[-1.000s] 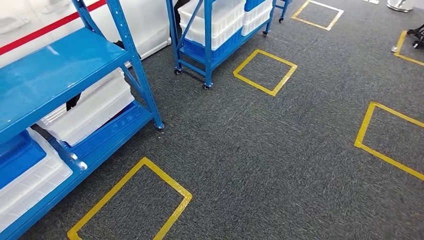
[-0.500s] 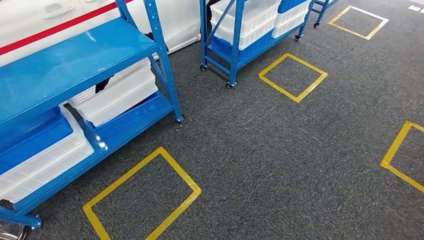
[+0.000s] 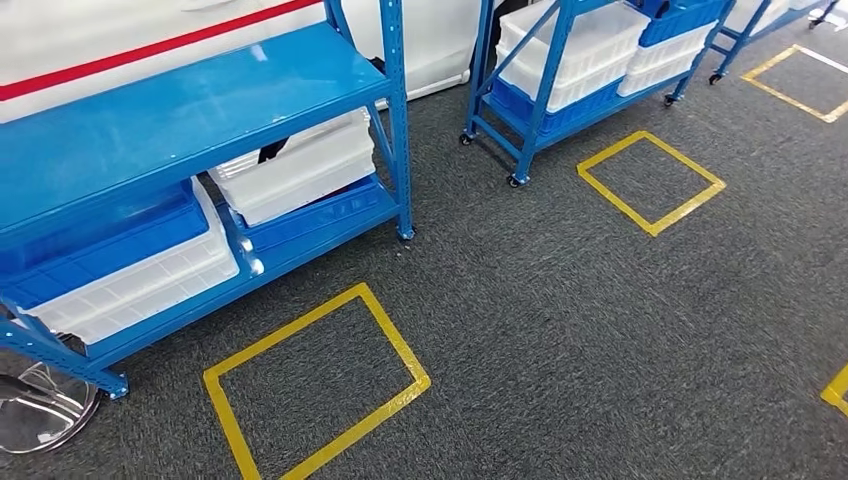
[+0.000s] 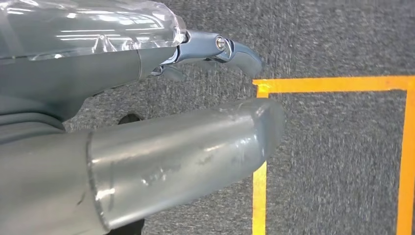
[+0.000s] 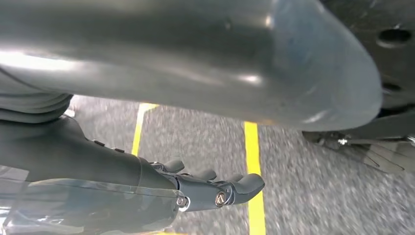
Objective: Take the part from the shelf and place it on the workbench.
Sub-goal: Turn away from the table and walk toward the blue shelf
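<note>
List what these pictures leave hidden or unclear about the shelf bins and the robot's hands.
- Part: the white bin interior is hidden by the blue shelf, head view.
- Left hand: the nearest finger covers most of the others.
- Right hand: its palm faces away.

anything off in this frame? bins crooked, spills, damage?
Nothing stands out. White bins and a blue bin sit stacked inside the near blue shelf; a dark object pokes from one white bin. No spill shows on the carpet. Both hands hang empty.
</note>
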Motion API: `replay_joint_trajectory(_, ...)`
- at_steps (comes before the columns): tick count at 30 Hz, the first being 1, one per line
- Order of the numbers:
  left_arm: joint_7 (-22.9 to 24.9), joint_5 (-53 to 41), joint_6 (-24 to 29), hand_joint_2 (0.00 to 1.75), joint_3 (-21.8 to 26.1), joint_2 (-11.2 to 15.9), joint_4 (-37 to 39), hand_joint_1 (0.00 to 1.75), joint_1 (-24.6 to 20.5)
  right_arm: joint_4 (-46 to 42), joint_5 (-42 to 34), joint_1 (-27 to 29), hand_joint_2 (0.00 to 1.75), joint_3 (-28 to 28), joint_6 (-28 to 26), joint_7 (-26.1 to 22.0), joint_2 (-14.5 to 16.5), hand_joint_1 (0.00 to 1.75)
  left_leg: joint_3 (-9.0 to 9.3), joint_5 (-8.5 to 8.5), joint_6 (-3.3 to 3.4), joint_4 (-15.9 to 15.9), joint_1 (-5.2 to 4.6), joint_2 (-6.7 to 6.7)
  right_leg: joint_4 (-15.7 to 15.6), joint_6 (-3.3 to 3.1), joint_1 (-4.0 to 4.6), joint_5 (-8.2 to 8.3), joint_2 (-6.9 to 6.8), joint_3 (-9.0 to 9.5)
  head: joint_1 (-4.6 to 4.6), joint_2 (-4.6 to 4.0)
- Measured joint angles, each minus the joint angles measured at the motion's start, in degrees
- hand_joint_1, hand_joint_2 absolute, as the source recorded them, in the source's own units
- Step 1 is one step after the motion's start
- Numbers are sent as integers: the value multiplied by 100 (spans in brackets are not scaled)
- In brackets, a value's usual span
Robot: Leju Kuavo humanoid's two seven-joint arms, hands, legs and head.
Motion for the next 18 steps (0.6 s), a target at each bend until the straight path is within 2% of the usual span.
replay_joint_trajectory(1,9,21,15,0,-43,0,-25,0,10,1,4,4,0,-7,0,2,-2,0,-30,-7,-42,31,-2,-54,-187,-14,-3,49,88,75,-2,-1)
replay_joint_trajectory(2,14,38,28,0,-79,0,-44,0,20,2,6,3,0,-14,1,4,-2,0,-62,-5,-87,46,-1,-109,-249,-45,10,40,126,94,-5,-1)
replay_joint_trajectory(4,22,57,52,0,-127,0,-70,0,53,2,7,-18,0,-22,1,5,-1,0,-100,7,-162,47,18,-172,-265,-131,28,53,14,94,-15,-1)
replay_joint_trajectory(6,26,78,75,0,-176,0,-90,0,87,2,11,-21,0,-26,0,9,-2,0,-186,-130,-202,236,26,33,-293,-222,27,77,-113,100,-46,0)
replay_joint_trajectory(8,26,100,89,0,-225,0,-113,0,97,2,16,4,0,-30,-1,22,-4,0,-456,-507,-222,866,24,310,-301,-285,53,79,-265,91,-93,0)
replay_joint_trajectory(9,26,107,89,0,-242,0,-120,0,99,2,19,16,0,-31,-2,31,-6,0,-624,-697,-233,1251,26,360,-300,-303,74,75,-349,83,-109,-1)
replay_joint_trajectory(10,26,115,89,0,-256,0,-124,0,104,2,20,21,0,-32,-2,40,-7,0,-743,-813,-239,1547,27,379,-299,-310,94,72,-432,78,-110,-1)
replay_joint_trajectory(11,26,120,90,0,-269,0,-126,0,114,2,21,21,0,-32,-1,45,-7,0,-768,-820,-236,1654,26,387,-298,-315,109,69,-506,75,-110,-1)
replay_joint_trajectory(12,26,125,91,0,-285,1,-130,0,129,2,22,18,0,-32,-1,47,-7,0,-687,-728,-226,1547,23,398,-297,-317,121,67,-575,79,-113,-1)
replay_joint_trajectory(13,26,126,92,0,-306,1,-140,0,142,2,23,12,0,-32,0,48,-6,0,-497,-556,-203,1223,15,436,-296,-315,130,64,-641,89,-114,0)
replay_joint_trajectory(15,26,106,90,0,-352,2,-178,0,155,2,30,4,0,-36,2,48,-6,0,-75,-271,-129,447,-30,654,-290,-297,150,53,-764,114,-112,0)
replay_joint_trajectory(16,25,84,87,0,-375,1,-200,0,155,2,35,0,0,-42,3,49,-7,0,52,-200,-93,191,-58,740,-287,-274,158,48,-816,123,-109,0)
replay_joint_trajectory(17,24,64,83,0,-394,1,-215,0,159,2,40,-7,0,-51,4,50,-7,0,92,-191,-67,85,-82,790,-286,-247,162,45,-859,131,-107,-1)
replay_joint_trajectory(18,23,46,79,0,-410,2,-226,0,171,2,45,-21,0,-59,4,51,-7,0,83,-187,-49,68,-97,757,-291,-217,164,45,-901,142,-104,-1)
